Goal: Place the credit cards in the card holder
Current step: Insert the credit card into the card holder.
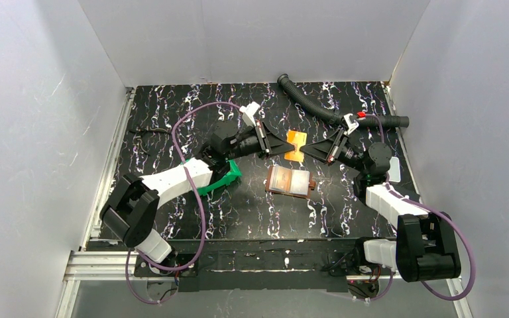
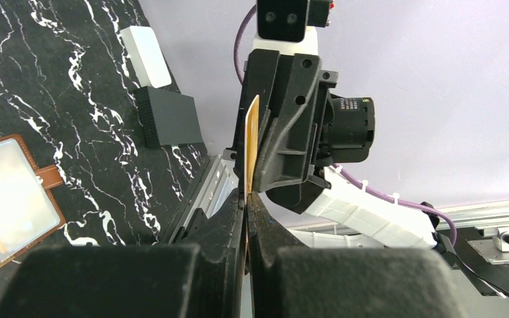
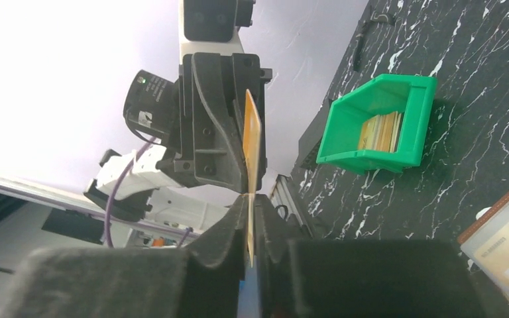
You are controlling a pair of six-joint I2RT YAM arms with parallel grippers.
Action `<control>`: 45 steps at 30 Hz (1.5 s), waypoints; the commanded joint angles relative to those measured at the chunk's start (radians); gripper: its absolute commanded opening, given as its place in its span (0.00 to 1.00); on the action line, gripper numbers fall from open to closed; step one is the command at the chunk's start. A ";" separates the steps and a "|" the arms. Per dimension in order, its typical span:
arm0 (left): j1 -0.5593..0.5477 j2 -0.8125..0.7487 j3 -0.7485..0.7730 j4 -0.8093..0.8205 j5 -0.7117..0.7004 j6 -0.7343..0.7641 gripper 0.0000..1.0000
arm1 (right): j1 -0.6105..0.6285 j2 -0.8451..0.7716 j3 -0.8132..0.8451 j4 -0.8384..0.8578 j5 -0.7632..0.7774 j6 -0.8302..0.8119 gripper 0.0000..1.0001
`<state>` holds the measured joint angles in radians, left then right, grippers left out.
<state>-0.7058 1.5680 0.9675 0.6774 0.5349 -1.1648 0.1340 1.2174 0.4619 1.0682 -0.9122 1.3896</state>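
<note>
Above the desk (image 1: 238, 218) | left gripper (image 1: 285, 148) clamped on orange credit card (image 1: 296, 139) | right gripper (image 1: 306, 152) clamped on its opposite edge | card holder (image 1: 289, 180) lies open just nearside

soft, even light from above fills the white walls (image 1: 33, 119), and the arms cast only faint, short shadows on the black marbled table (image 1: 238, 218). in the left wrist view, glare washes the clear pocket of the card holder (image 2: 3, 192) pale. both wrist views show their own near fingers (image 2: 139, 278) as dark, blurred masses. the edge of the orange credit card (image 3: 252, 132) is sharp, and the wall behind it bleaches toward white.
</note>
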 commanded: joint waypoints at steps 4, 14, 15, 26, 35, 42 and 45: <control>-0.011 0.024 0.008 -0.131 -0.038 0.025 0.34 | -0.021 -0.029 0.035 -0.306 0.064 -0.295 0.01; -0.008 0.181 0.299 -1.090 -0.295 0.340 0.54 | -0.068 0.013 0.165 -1.178 0.175 -0.985 0.01; -0.009 0.217 0.340 -1.148 -0.332 0.370 0.50 | -0.068 0.037 0.176 -1.200 0.158 -1.004 0.01; -0.011 0.409 0.510 -1.240 -0.367 0.510 0.46 | -0.030 0.228 0.190 -1.102 0.026 -0.953 0.01; -0.014 0.485 0.557 -1.241 -0.366 0.537 0.46 | -0.025 0.303 0.144 -0.960 0.029 -0.894 0.01; -0.015 0.504 0.545 -1.246 -0.393 0.536 0.42 | -0.027 0.333 0.132 -0.934 0.043 -0.898 0.01; -0.015 0.506 0.533 -1.246 -0.396 0.528 0.41 | -0.029 0.339 0.129 -0.935 0.052 -0.900 0.01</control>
<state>-0.7158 2.0613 1.4933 -0.5326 0.1673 -0.6430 0.1070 1.5444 0.6030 0.0905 -0.8583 0.4938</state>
